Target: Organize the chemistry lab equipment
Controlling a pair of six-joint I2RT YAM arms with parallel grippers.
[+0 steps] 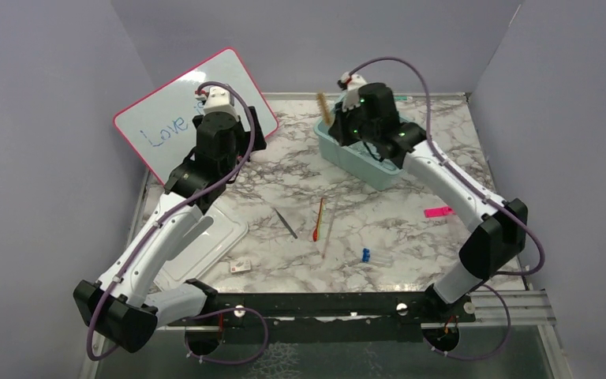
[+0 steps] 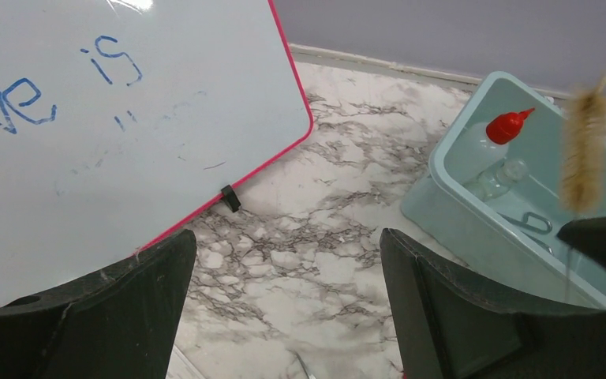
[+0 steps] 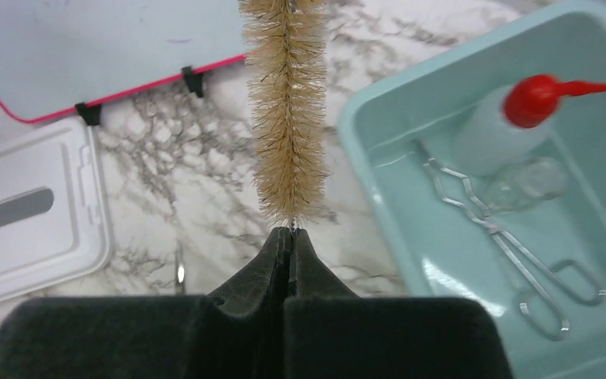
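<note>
Right wrist: brush point(image 3: 288, 110) top cut off, stem hidden in R hand point(image 3: 290, 237).

Marble-patterned table point(image 1: 410, 205). Carries a teal bin point(image 1: 363, 162) far right, a pink-framed whiteboard point(image 1: 166, 118) far left and a white lid point(image 1: 205, 245) near left. Holds tweezers point(image 1: 286, 223), a thin red stick point(image 1: 318, 219) and a clear rod point(image 1: 330, 229) at centre, with a small blue piece point(image 1: 365, 255) and a pink piece point(image 1: 438, 212) further right.

bin point(image 1: 357, 160): back right | squeeze bottle point(image 3: 485, 138), forceps point(image 3: 495, 230): in bin | whiteboard point(image 1: 166, 118): back left | lid point(image 1: 205, 245): front left
</note>
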